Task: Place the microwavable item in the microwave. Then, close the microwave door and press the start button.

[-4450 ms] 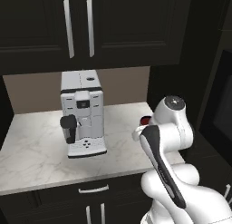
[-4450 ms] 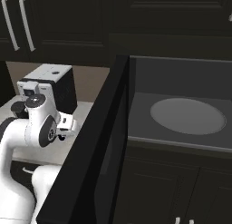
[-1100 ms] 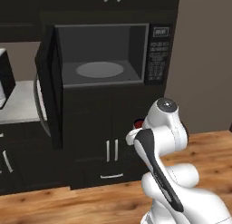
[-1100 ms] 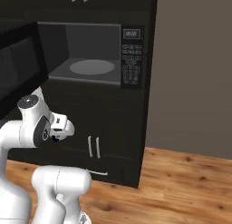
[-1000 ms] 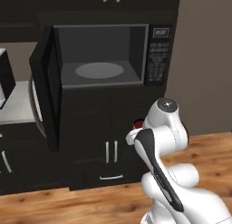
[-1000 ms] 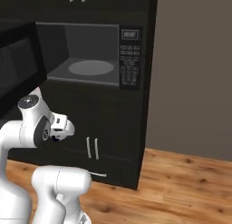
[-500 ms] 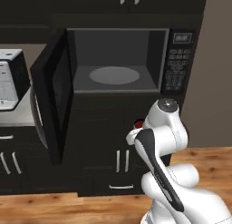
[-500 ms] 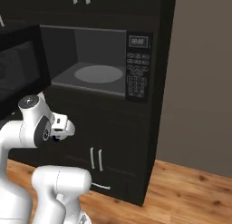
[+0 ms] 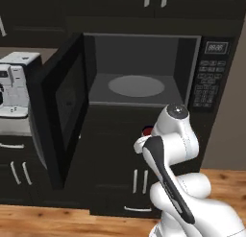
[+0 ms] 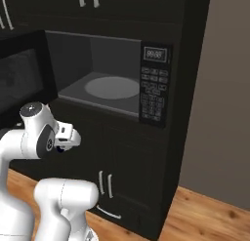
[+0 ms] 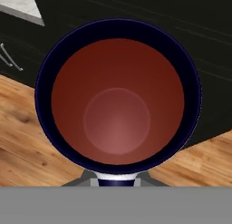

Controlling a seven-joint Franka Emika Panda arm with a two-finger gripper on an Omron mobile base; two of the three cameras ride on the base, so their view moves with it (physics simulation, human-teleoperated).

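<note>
With my gripper [image 11: 116, 184] clamped on the dark navy mug [image 11: 118, 98], carried low at cabinet height, the open microwave [image 9: 144, 70] and its grey turntable [image 9: 136, 86] lay above and ahead, its door [image 9: 60, 109] swung wide to the left.

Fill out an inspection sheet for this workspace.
Surface: wood floor; grey turntable bare.
Job's things: mug carried at the gripper, red inside facing the hand camera; microwave cavity free; door swung wide open to the left.
Clutter: coffee machine on the counter at left.
Gripper: shut on the mug, held low in front of the dark cabinets under the microwave.
Cables: nothing seen.
Surroundings: keypad right of the cavity; grey wall.
</note>
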